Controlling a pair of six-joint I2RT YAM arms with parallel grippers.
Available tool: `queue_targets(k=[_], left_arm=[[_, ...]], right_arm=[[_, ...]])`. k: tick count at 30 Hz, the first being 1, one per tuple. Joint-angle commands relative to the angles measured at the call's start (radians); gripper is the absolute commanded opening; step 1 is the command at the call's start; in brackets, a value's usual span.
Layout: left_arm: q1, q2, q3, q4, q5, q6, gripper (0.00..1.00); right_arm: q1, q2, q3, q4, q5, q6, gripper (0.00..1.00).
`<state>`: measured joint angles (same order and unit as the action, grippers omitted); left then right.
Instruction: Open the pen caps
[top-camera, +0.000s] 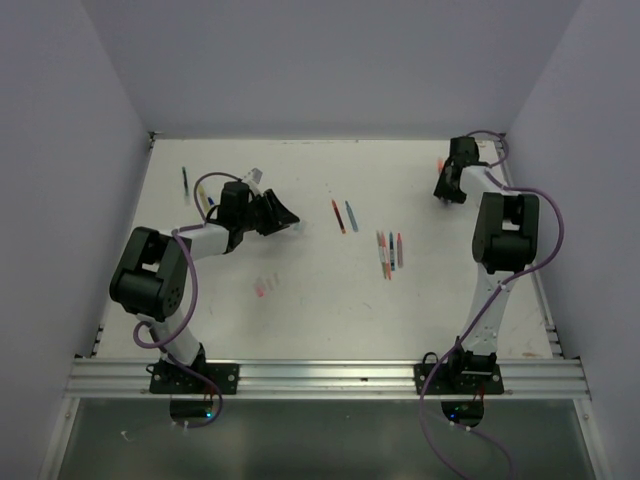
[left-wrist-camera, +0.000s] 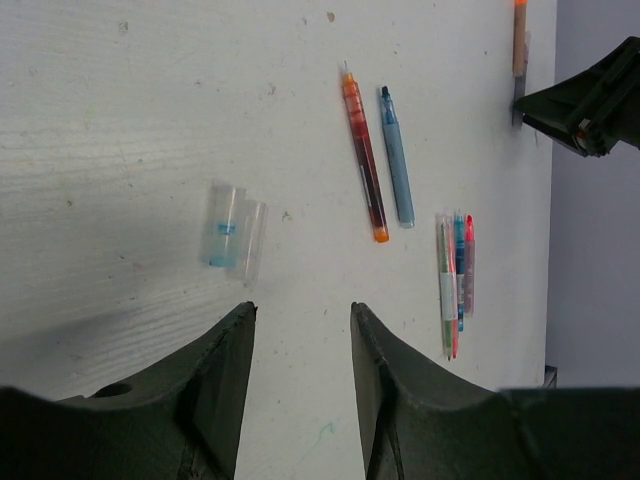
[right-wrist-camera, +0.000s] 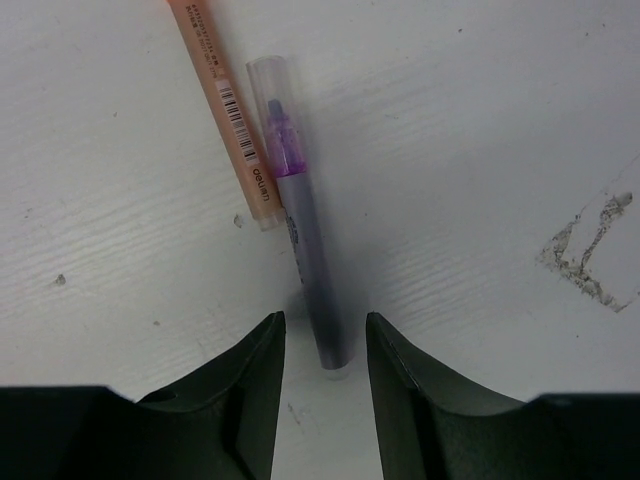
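**Right jaws astride a capped purple pen, left jaws parted over bare board**

The right gripper (right-wrist-camera: 322, 335) is released. Its two matte black, wedge-shaped fingers (right-wrist-camera: 262, 380) stand either side of the butt end of a purple pen (right-wrist-camera: 312, 270), with a sliver of gap on each side. The slim dark barrel runs toward twelve o'clock and ends in a clear cap (right-wrist-camera: 272, 85), a glossy see-through stub seated on the pen, with the violet tip visible inside. At eleven o'clock a peach-orange pen (right-wrist-camera: 222, 110) with a barcode label lies just beside it. The table (right-wrist-camera: 480, 150) is white, grainy painted wood, scuffed at three o'clock.

The left gripper (left-wrist-camera: 300, 315) is also released, its blunt black fingers apart with nothing between them. At eleven o'clock from it lie two loose clear caps (left-wrist-camera: 232, 235), short tubes side by side, one tinted blue. At one o'clock an orange pen (left-wrist-camera: 365, 165) and a blue pen (left-wrist-camera: 397, 160) lie parallel with their tips bare. A bundle of thin pens (left-wrist-camera: 455, 285) lies at two o'clock.
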<state>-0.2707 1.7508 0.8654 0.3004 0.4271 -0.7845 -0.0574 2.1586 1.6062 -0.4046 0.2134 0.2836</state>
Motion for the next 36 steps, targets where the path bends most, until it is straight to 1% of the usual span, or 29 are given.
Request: queue_targets(k=[1, 7, 11, 12, 14, 15, 16, 18, 21, 24, 26, 27, 29, 30, 31, 32, 33, 34, 35, 36], left_arm=[[-0.004, -0.008, 0.009, 0.039, 0.012, 0.004, 0.47], [-0.004, -0.007, 0.009, 0.034, 0.012, 0.005, 0.47], [-0.004, -0.011, 0.009, 0.031, 0.013, 0.005, 0.47], [-0.004, -0.014, 0.009, 0.031, 0.013, 0.007, 0.47], [-0.004, -0.019, 0.009, 0.028, 0.012, 0.008, 0.47], [-0.004, -0.02, 0.011, 0.025, 0.012, 0.008, 0.47], [-0.004, -0.022, 0.009, 0.023, 0.012, 0.008, 0.47], [-0.004, -0.022, 0.011, 0.022, 0.012, 0.008, 0.47], [-0.007, -0.027, 0.012, 0.019, 0.012, 0.01, 0.47], [-0.015, -0.036, 0.018, 0.014, 0.009, 0.008, 0.47], [-0.021, -0.042, 0.021, 0.013, 0.012, 0.008, 0.47], [-0.024, -0.045, 0.023, 0.013, 0.012, 0.005, 0.47], [-0.032, -0.056, 0.026, 0.019, 0.022, -0.004, 0.47], [-0.033, -0.06, 0.027, 0.026, 0.028, -0.007, 0.48], [-0.036, -0.068, 0.026, 0.034, 0.038, -0.013, 0.51], [-0.036, -0.07, 0.024, 0.055, 0.059, -0.03, 0.53], [-0.036, -0.071, 0.026, 0.068, 0.071, -0.039, 0.55], [-0.036, -0.07, 0.027, 0.08, 0.087, -0.05, 0.58], [-0.036, -0.065, 0.026, 0.097, 0.12, -0.076, 0.59], [-0.036, -0.06, 0.026, 0.135, 0.137, -0.093, 0.61]], right_arm=[[-0.018, 0.014, 0.04, -0.007, -0.054, -0.003, 0.41], [-0.021, 0.021, 0.052, -0.037, -0.059, -0.003, 0.37], [-0.024, 0.029, 0.063, -0.06, -0.06, 0.0, 0.31], [-0.022, 0.03, 0.067, -0.063, -0.062, 0.002, 0.26], [-0.024, 0.03, 0.067, -0.066, -0.059, 0.002, 0.21], [-0.024, 0.029, 0.066, -0.071, -0.059, 0.0, 0.12], [-0.022, 0.027, 0.067, -0.072, -0.055, -0.003, 0.06], [-0.024, 0.02, 0.063, -0.074, -0.043, -0.003, 0.0], [-0.024, -0.002, 0.04, -0.071, -0.01, -0.003, 0.0], [-0.024, -0.066, -0.015, -0.039, 0.026, 0.002, 0.0], [-0.022, -0.141, -0.052, -0.004, 0.046, 0.009, 0.0], [-0.018, -0.17, -0.087, 0.007, 0.037, 0.014, 0.0], [-0.003, -0.241, -0.107, 0.007, 0.014, 0.017, 0.0], [0.025, -0.258, -0.115, 0.001, 0.006, 0.009, 0.0], [0.039, -0.273, -0.115, -0.008, -0.008, 0.014, 0.0], [0.05, -0.302, -0.117, -0.022, -0.066, 0.017, 0.0], [0.101, -0.315, -0.127, -0.02, -0.094, 0.022, 0.0], [0.126, -0.328, -0.134, -0.019, -0.123, 0.032, 0.0], [0.152, -0.338, -0.138, -0.017, -0.182, 0.034, 0.0], [0.203, -0.35, -0.137, -0.029, -0.207, 0.035, 0.0]])
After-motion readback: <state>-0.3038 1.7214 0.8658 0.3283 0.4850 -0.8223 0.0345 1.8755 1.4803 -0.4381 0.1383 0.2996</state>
